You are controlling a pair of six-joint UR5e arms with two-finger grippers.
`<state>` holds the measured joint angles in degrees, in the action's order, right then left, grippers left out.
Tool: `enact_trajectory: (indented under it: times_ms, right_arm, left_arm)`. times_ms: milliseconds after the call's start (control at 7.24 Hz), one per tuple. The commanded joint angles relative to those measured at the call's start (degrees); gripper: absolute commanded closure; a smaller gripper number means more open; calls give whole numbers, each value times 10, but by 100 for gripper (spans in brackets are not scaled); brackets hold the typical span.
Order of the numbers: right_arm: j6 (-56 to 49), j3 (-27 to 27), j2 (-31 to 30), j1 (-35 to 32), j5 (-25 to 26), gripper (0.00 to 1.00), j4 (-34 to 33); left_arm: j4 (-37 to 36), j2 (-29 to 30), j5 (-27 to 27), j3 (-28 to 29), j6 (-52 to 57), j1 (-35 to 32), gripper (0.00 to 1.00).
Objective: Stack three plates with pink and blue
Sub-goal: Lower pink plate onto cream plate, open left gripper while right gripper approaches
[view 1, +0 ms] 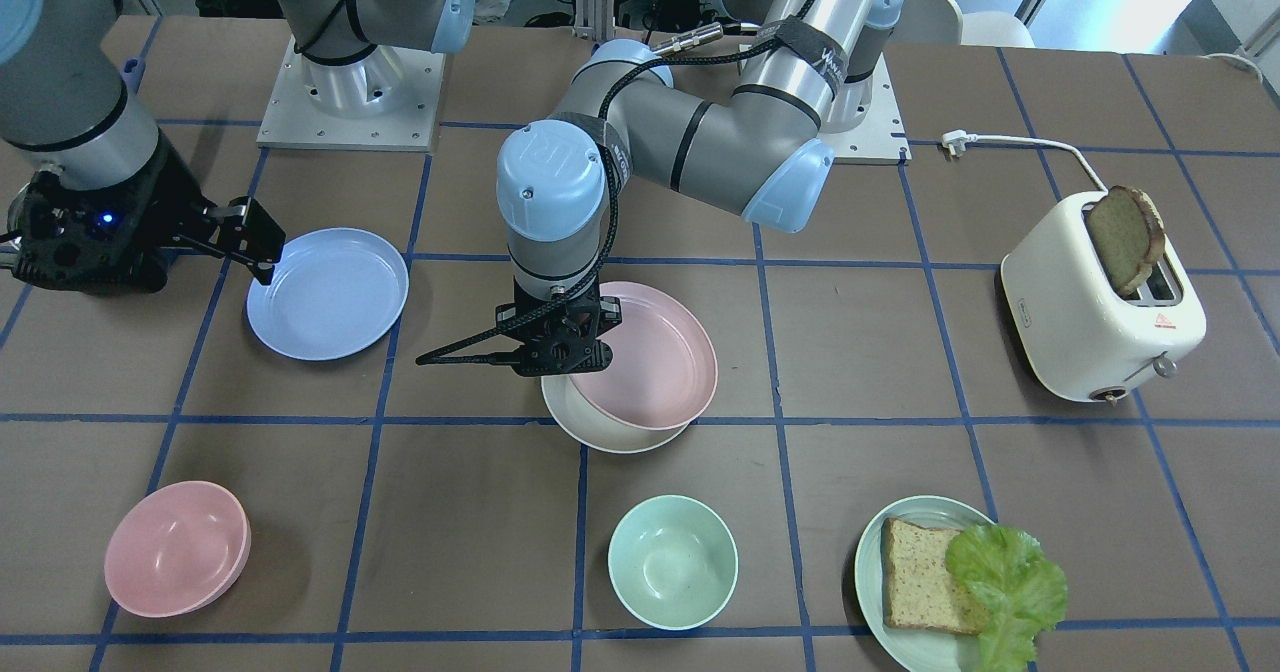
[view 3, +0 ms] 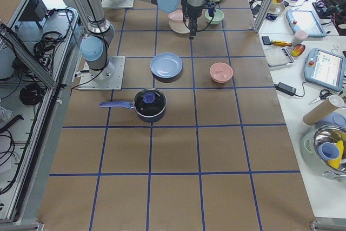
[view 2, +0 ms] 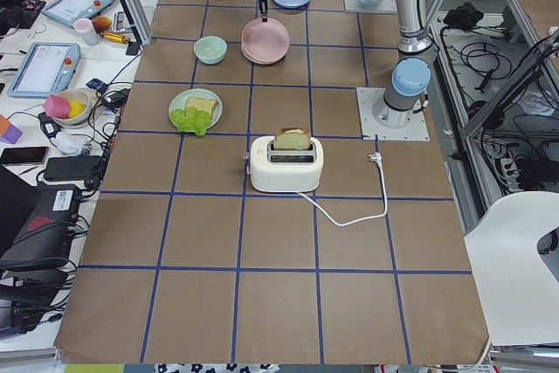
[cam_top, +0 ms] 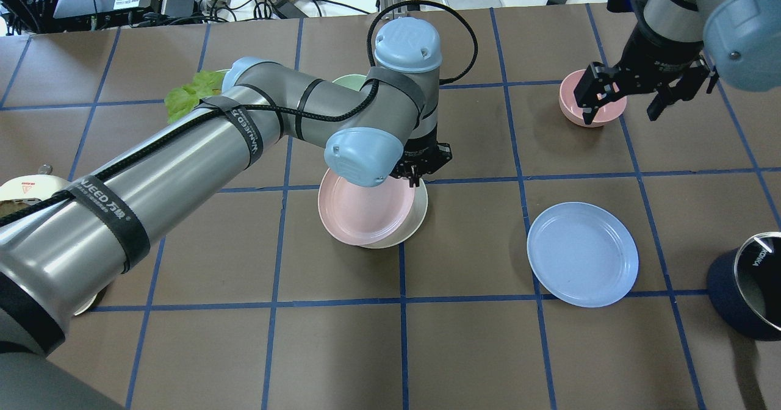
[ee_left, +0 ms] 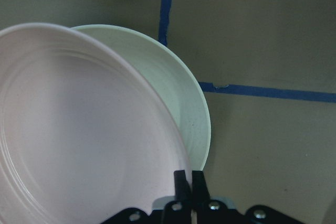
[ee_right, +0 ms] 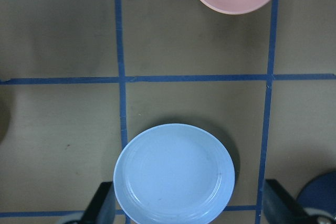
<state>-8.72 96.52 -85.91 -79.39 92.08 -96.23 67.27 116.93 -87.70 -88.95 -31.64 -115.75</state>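
My left gripper (view 1: 572,364) is shut on the rim of the pale pink plate (view 1: 650,362). It holds the plate tilted and offset over the cream-white plate (view 1: 590,430), which lies on the table near its middle. The left wrist view shows the shut fingertips (ee_left: 184,181) pinching the pink plate (ee_left: 79,140) above the cream plate (ee_left: 181,98). The light blue plate (cam_top: 583,254) lies alone on the robot's right side. My right gripper (cam_top: 622,96) is open and empty, held high above the table; the blue plate (ee_right: 174,174) shows below it.
A pink bowl (view 1: 175,549), a mint bowl (view 1: 672,560) and a mint plate (view 1: 868,572) with bread and lettuce stand along the operators' edge. A cream toaster (view 1: 1090,322) with toast stands on the robot's left. A dark pot (cam_top: 753,288) sits beside the blue plate.
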Motion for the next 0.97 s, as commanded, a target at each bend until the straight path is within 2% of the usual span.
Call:
enact_trajectory:
  times_ms: [0, 138, 276, 553, 691, 829]
  right_arm:
    - [-63, 65, 0, 48, 4, 0, -4]
    - [-73, 95, 1, 59, 6, 0, -40]
    - [-75, 145, 1, 79, 6, 0, -108]
    - [-92, 256, 1, 119, 41, 0, -224]
    - [-128, 290, 0, 136, 36, 0, -270]
    - [-136, 306, 0, 143, 35, 0, -278]
  left_arm:
    - [-2, 14, 0, 1, -1, -5, 100]
    - [-5, 15, -2, 1, 0, -6, 13]
    - [-27, 16, 6, 2, -3, -6, 0]
    - [-29, 12, 5, 23, -32, -2, 0]
    - [-20, -5, 7, 34, -28, 13, 0]
    - [-3, -24, 25, 40, -24, 48, 0]
